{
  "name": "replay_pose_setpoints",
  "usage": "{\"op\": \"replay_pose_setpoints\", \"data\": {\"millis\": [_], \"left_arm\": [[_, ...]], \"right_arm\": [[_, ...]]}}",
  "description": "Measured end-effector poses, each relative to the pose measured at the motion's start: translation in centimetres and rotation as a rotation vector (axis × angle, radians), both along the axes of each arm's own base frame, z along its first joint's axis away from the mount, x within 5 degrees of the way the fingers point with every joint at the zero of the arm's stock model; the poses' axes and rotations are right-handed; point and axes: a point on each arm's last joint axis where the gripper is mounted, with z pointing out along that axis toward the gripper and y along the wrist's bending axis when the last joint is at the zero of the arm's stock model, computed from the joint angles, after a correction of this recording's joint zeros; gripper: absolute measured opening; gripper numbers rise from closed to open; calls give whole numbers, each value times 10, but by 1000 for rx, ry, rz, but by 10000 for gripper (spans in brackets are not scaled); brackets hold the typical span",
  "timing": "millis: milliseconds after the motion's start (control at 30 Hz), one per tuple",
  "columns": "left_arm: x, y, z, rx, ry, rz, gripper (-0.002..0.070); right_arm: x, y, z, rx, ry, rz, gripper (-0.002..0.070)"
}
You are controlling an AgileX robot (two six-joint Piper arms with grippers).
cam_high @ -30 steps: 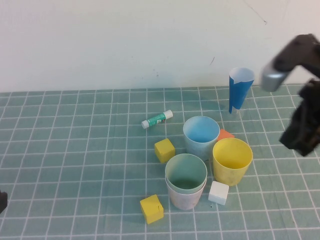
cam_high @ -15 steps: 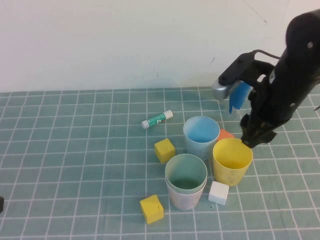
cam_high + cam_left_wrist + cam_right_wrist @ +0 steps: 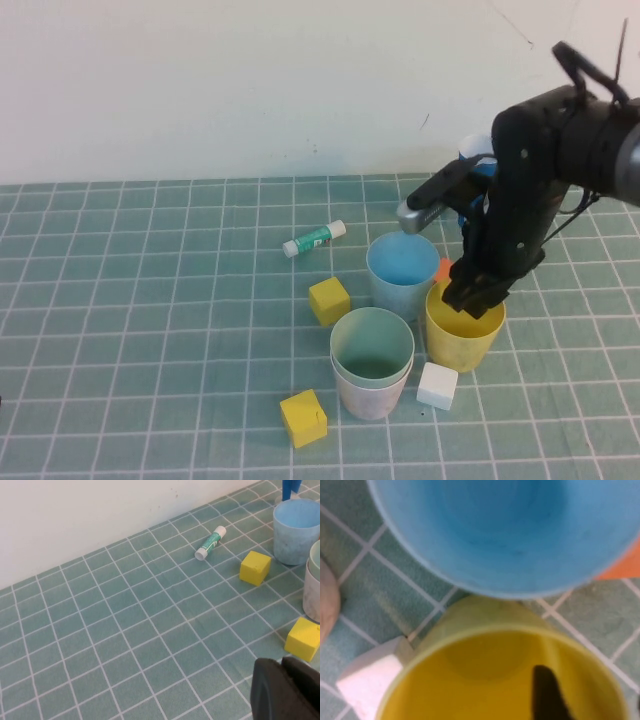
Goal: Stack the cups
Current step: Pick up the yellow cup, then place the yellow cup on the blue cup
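Nearest your side of the green gridded mat (image 3: 150, 300) sits a yellow cube (image 3: 303, 418), and just beyond it to the right stands the green cup (image 3: 372, 346), nested inside the pink cup (image 3: 370, 396), whose pale wall shows below the green rim. A white cube (image 3: 437, 385) rests just right of that pair, close against the foot of the yellow cup (image 3: 462, 330).

Your right gripper (image 3: 470, 297) hangs over the yellow cup at its far rim. In the right wrist view one dark finger (image 3: 547, 692) reaches down inside the yellow cup, the other is out of sight at the edge, and you cannot tell whether the jaws have closed on the rim. The yellow cup stands upright on the mat.

Just behind and left of it stands the light blue cup (image 3: 402, 273), upright, its wall nearly touching the yellow one. A second yellow cube (image 3: 329, 300) lies to the blue cup's left. An orange block (image 3: 443, 269) peeks out between the blue cup and the arm.

Farther back lies a glue stick (image 3: 313, 239) on its side, and the blue-and-white paper cone (image 3: 477, 157) shows mostly hidden behind the right arm near the wall.

Your left gripper (image 3: 285, 690) hovers high at the near left of the mat, well apart from the cups; its jaws are shut on nothing.
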Motion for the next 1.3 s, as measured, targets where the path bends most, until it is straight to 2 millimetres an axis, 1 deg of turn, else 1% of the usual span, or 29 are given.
{"op": "replay_pose_setpoints", "data": {"millis": [33,100,167,233,333,367,433,533,600,667,733,800,867,967,1033,1133,1200,1300], "left_arm": [[0,0,0,1,2,1,-1],[0,0,0,3,3,2,-1],[0,0,-1,6,5,2,-1],[0,0,-1,8,4,2,-1],[0,0,-1,9,4,2,-1],[0,0,-1,9,4,2,-1],[0,0,-1,9,4,2,-1],[0,1,-1,10,6,2,-1],[0,1,-1,11,8,3,-1],[0,1,-1,11,8,3,-1],[0,1,-1,12,9,4,-1],[0,1,-1,12,9,4,-1],[0,1,-1,12,9,4,-1],[0,1,-1,15,7,5,-1],[0,1,-1,19,4,7,-1],[0,2,-1,24,3,10,-1],[0,2,-2,27,11,13,-1],[0,3,-3,38,29,21,-1]], "right_arm": [[1,0,-4,-3,8,0,331],[2,1,-11,-11,24,12,200],[2,1,-11,-14,24,31,93],[3,2,-8,-12,20,44,40],[6,4,7,-13,15,60,20],[7,4,16,-11,7,62,19],[9,5,40,1,-26,65,19],[10,6,85,30,-103,80,19],[11,6,119,63,-190,94,18],[10,7,145,108,-258,103,18],[9,9,167,162,-312,111,18],[6,13,178,213,-332,127,18],[5,15,181,237,-328,143,18],[8,17,174,238,-304,151,17],[15,21,160,227,-275,150,17],[28,27,131,203,-216,148,17],[36,32,109,190,-168,142,17],[44,36,85,179,-119,131,17]]}}
